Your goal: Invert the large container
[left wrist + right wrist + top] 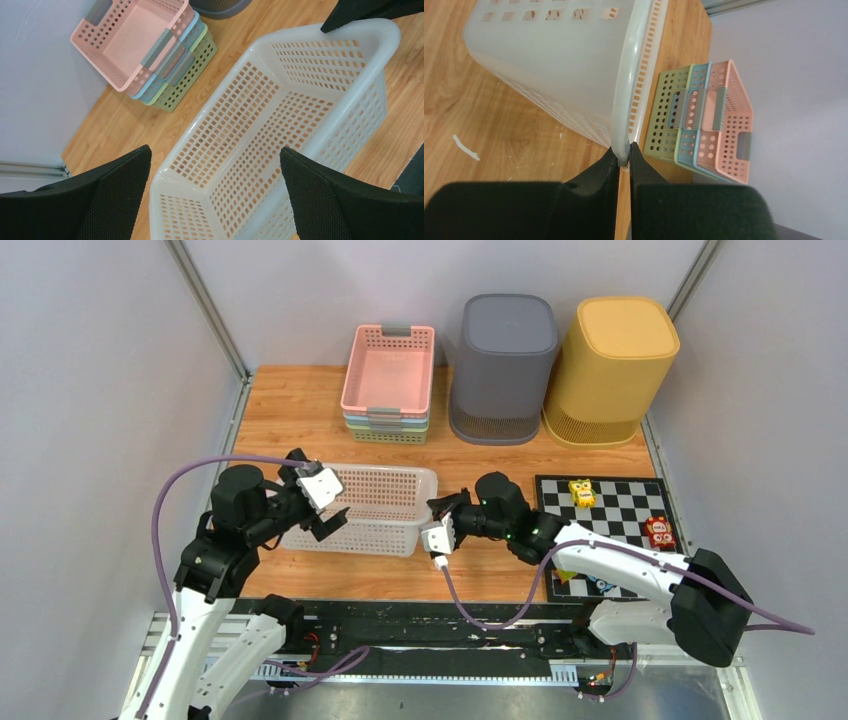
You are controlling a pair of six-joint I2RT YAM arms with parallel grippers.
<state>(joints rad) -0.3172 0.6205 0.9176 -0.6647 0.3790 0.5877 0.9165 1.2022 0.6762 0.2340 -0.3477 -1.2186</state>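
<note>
Shows a large white basket (375,508), open side up on the bench (300,410), lying between both sets of fingers. Right fingers (611,167) pinched shut on its thin end rim. Left fingers (110,190) spread wide, straddling the opposite end, apparently without contact. Risks the slick rim slipping free mid-turn from so narrow a one-sided pinch.

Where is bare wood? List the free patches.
Free: left of the stack, up to the wall; between the grey bin and the basket; the strip before the basket. Crowded: the back row, the chessboard.
</note>
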